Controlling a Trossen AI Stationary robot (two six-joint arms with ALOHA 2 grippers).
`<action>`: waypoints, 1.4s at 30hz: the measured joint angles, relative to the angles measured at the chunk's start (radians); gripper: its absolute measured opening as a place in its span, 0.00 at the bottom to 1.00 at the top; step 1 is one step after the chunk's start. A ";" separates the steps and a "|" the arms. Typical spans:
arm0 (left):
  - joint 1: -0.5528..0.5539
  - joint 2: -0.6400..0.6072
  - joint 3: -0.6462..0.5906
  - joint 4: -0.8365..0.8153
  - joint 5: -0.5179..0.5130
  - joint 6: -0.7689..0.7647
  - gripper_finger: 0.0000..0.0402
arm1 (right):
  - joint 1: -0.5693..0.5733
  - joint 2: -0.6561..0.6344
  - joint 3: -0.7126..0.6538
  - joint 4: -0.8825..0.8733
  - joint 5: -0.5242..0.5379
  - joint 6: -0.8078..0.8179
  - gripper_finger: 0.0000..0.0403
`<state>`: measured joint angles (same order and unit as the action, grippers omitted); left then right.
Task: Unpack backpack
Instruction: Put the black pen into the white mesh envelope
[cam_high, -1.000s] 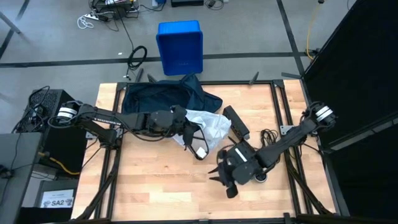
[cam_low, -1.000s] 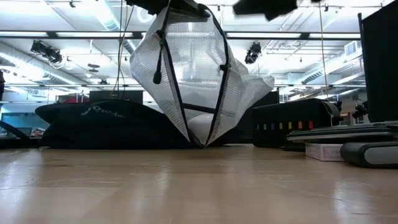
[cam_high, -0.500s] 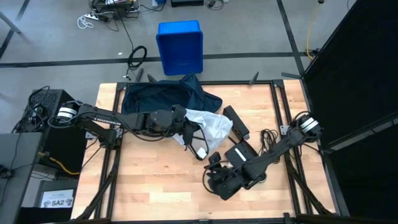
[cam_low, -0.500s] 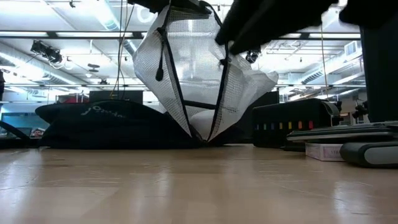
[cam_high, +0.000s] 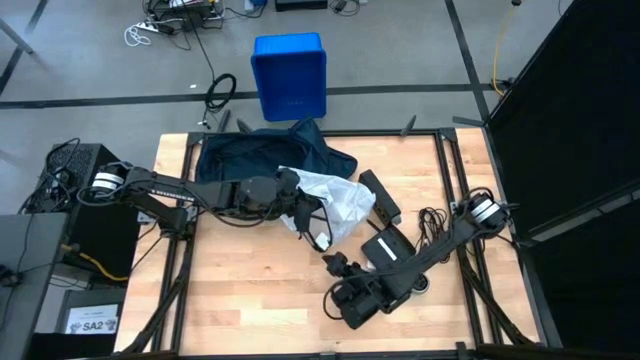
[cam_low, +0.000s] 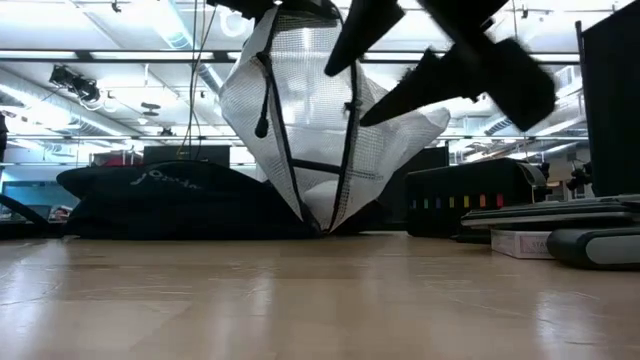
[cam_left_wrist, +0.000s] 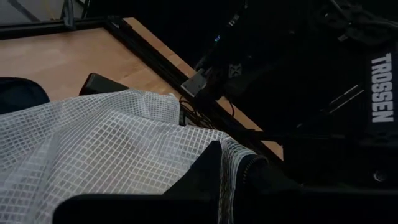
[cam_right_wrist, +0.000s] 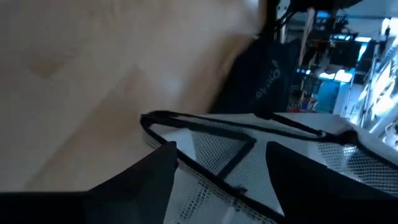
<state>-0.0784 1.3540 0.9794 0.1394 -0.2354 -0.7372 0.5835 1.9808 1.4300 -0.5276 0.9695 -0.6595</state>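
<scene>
The backpack (cam_high: 262, 157) lies at the table's far edge. The left gripper (cam_high: 301, 212) is clamped on a white mesh bag (cam_high: 335, 205), holding it up. The right gripper (cam_high: 335, 265), jaws parted and empty, hovers just beside it.

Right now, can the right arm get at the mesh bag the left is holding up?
Probably yes. The right gripper, open, hovers above the table just short of the white mesh bag, which the left gripper holds up; nothing lies between them.

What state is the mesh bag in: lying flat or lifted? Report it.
Lifted: the left gripper holds the mesh bag up by its top, its bottom touching the table.
</scene>
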 joint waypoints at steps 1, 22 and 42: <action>0.000 0.000 0.000 0.001 0.000 0.000 0.00 | -0.009 0.000 0.000 -0.009 0.000 -0.002 0.56; 0.000 0.000 0.000 0.006 -0.001 0.000 0.00 | -0.110 0.000 0.000 -0.162 -0.004 -0.050 0.32; 0.000 0.000 0.000 0.005 -0.001 0.000 0.00 | -0.072 0.000 0.056 -0.160 0.055 0.094 0.00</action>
<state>-0.0785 1.3540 0.9794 0.1444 -0.2359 -0.7374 0.5116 1.9804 1.4857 -0.6876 1.0249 -0.5659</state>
